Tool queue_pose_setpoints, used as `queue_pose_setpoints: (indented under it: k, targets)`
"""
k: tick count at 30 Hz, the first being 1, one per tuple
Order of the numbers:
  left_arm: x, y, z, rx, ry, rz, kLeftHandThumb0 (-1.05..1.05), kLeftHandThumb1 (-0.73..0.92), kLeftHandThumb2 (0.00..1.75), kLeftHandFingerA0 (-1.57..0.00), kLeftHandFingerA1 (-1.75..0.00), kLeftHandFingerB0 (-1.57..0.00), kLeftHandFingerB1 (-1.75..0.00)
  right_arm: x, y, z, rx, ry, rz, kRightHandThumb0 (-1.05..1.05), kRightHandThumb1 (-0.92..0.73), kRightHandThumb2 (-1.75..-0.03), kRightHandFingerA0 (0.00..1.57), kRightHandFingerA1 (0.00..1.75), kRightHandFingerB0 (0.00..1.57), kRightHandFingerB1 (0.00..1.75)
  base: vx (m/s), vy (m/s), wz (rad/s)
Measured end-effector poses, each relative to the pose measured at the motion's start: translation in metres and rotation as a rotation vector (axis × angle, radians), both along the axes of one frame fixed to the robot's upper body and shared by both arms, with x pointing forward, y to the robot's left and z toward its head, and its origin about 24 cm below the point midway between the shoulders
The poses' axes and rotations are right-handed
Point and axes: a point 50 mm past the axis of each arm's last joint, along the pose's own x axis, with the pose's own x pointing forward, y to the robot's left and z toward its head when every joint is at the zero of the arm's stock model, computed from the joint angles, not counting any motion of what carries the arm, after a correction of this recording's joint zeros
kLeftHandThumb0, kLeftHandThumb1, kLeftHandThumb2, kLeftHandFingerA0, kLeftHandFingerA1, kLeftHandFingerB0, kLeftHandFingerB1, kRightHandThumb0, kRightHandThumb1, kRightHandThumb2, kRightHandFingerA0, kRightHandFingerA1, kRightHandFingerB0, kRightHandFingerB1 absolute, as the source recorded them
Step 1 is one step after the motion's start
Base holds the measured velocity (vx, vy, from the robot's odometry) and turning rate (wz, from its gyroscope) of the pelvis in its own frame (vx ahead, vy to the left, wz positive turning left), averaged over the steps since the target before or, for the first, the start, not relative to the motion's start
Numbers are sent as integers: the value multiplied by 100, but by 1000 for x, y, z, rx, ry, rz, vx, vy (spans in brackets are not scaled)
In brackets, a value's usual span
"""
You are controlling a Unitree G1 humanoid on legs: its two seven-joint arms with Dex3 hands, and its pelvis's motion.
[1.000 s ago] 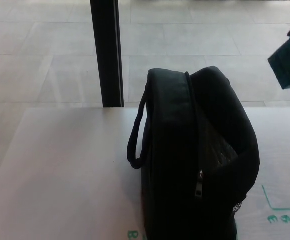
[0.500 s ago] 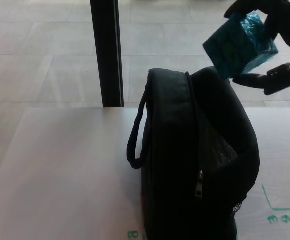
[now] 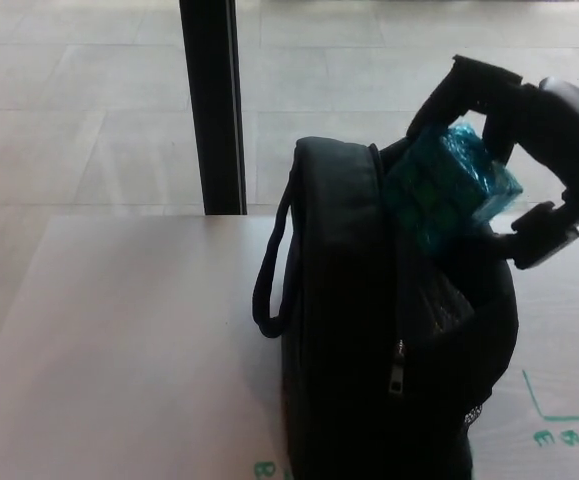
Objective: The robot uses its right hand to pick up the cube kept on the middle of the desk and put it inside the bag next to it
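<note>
Right hand (image 3: 529, 140) clamped around the teal cube (image 3: 445, 188), poised right at the open top of the black bag (image 3: 369, 340) standing upright on the white desk (image 3: 129, 350).

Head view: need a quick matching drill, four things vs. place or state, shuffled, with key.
Things:
1. cube
2. bag
3. right robot hand
4. pole

States:
A. stands on the floor beyond the desk
B. teal, at the bag's open top
C. black, upright on the desk, unzipped
D. shut around the cube

Pairs: 1-B, 2-C, 3-D, 4-A
</note>
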Motion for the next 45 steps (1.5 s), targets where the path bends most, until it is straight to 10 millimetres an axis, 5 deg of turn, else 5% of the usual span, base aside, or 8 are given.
queue_pose_setpoints:
  k: [4, 5, 20, 33, 36, 37, 44, 45]
  targets:
    - [5, 1, 2, 0, -11, -3, -74, 51, 97, -11, -57, 0, -43, -1, 0, -4, -14, 36, 17, -25, -48, -116, 115, 139, 97, 128, 0, 0, 0]
    - [5, 1, 3, 0, -13, -4, -78, 53, 97, -11, -57, 0, -41, -2, 0, -6, -21, 44, 20, -16, -47, -120, 87, 175, 75, 158, 0, 0, 0]
    - [11, 0, 5, 14, -15, -21, -74, 75, 64, -12, -52, -7, -31, -8, 33, -36, -88, 145, 133, -21, -50, -119, 90, 175, 75, 160, 0, 0, 0]
    - [10, -1, 7, 21, -21, -26, -73, 76, 62, -13, -53, -8, -32, 41, 40, -28, -232, 190, -10, -23, -43, -117, 92, 175, 86, 117, 0, 0, 0]
    - [10, -2, 7, 23, -25, -31, -41, 48, 107, -3, -53, 0, -51, 53, 35, -19, -248, 199, -74, -19, -54, -108, 88, 170, 80, 123, 0, 0, 0]
    - [9, -2, 8, 25, -26, -31, -74, 74, 62, -13, -53, -7, -33, 56, 34, -16, -252, 196, -89, -20, -57, -97, 87, 167, 80, 114, 0, 0, 0]
    - [8, -2, 7, 26, -31, -30, -75, 74, 61, -13, -54, -9, -34, 61, 33, 1, -283, 140, -122, -20, -59, -101, 91, 145, 81, 107, 0, 0, 0]
    - [8, -2, 7, 25, -31, -29, -41, 45, 106, -3, -54, 0, -51, 61, 33, 5, -278, 130, -123, -22, -61, -99, 93, 146, 80, 95, 0, 0, 0]
